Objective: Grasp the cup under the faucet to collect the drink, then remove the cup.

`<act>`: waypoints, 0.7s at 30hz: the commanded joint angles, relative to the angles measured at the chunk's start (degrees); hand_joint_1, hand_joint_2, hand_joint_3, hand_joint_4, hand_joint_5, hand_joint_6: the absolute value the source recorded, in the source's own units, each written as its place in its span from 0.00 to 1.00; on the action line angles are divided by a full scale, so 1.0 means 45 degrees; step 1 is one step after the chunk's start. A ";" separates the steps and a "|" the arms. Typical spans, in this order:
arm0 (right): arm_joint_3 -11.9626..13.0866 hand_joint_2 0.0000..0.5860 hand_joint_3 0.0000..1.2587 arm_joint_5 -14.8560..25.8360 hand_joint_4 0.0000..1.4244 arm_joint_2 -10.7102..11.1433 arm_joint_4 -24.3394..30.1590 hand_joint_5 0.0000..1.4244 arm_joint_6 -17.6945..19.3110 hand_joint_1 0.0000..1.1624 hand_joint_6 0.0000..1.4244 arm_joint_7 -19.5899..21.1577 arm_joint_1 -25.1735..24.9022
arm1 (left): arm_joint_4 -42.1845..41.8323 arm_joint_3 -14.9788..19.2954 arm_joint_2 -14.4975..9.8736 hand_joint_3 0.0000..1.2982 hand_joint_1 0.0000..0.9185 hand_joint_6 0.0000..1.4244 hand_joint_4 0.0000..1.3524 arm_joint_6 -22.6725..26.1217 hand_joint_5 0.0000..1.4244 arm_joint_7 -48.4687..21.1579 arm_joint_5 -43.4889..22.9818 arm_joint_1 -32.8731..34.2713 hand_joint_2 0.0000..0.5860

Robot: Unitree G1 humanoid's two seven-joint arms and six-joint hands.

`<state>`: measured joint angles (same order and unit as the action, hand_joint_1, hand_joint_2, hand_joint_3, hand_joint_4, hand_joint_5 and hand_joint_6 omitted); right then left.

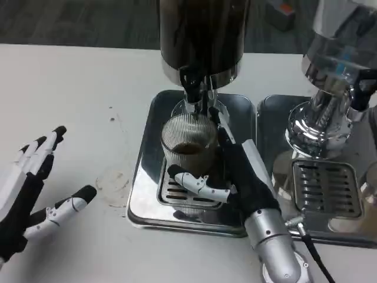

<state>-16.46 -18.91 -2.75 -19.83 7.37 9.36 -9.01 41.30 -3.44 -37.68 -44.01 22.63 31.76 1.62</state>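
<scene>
- Ribbed clear cup (188, 147) standing at the centre of the frame on the slotted grate (182, 196) of a shiny metal drip tray (144, 194), directly below the faucet (192, 97) of a dark drink dispenser (203, 35).
- Brown liquid lying low inside the cup; no stream plainly visible from the spout, though glare makes that hard to judge.
- Right hand (235, 177) reaching up from the lower right of the frame, open around the cup: black palm against the cup's right side, one white finger (197, 184) extending across the front near the base, another dark finger rising along the right wall toward the rim.
- Silver right forearm (274, 244) running down to the bottom edge, with a black cable (312, 250) trailing beside it.
- Left hand (29, 188) at the lower left of the frame, well apart from the cup, holding nothing, fingers spread and pointing toward the upper right, hovering clear of the table.
- White table (70, 94) under everything, with a faint ring stain (113, 180) just left of the tray and a few small specks above it.
- Second metal tray (353, 233) with its own grate at the right of the frame, carrying a chrome dispenser base (321, 118).
- Dark carpeted floor (76, 20) along the top edge beyond the table.
</scene>
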 commanded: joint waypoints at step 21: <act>0.0014 0.38 0.09 0.0040 0.19 -0.0404 -0.0800 0.18 -0.0088 0.81 0.23 0.0518 -0.0456 | -0.0411 -0.0106 0.0116 0.00 0.00 0.00 0.00 0.0256 0.01 -0.0182 -0.0156 -0.0451 0.30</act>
<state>-16.20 -18.62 -3.22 -22.38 7.35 11.11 -11.30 40.05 -3.63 -37.32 -43.22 22.50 31.70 0.30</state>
